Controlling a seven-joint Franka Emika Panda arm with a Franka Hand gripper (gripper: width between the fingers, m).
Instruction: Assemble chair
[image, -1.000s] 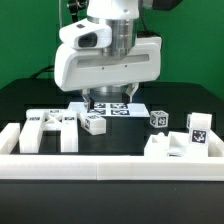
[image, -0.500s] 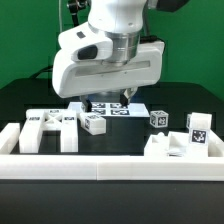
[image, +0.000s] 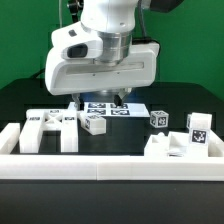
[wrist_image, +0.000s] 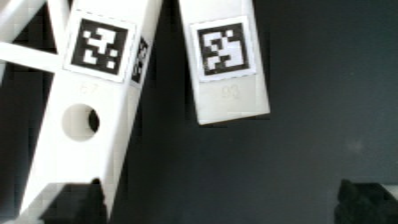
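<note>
The chair is in loose white tagged parts on the black table. In the exterior view a slotted part (image: 50, 128) lies at the left, a small block (image: 95, 122) beside it, a tagged cube (image: 159, 118) and a blocky part (image: 190, 138) at the right. My gripper (image: 101, 99) hangs over the back middle, open and holding nothing. The wrist view shows a long bar with a round hole (wrist_image: 86, 120) and a shorter bar (wrist_image: 231, 75) below the gripper (wrist_image: 217, 205). Both dark fingertips (wrist_image: 71, 205) stand wide apart, clear of the bars.
The marker board (image: 128, 108) lies flat on the table behind the parts, partly under my hand. A raised white rail (image: 110, 166) runs along the front, with upright ends at the left (image: 9, 136) and right.
My hand has shifted toward the exterior view's left. The jaws stay wide open. No part has moved.
</note>
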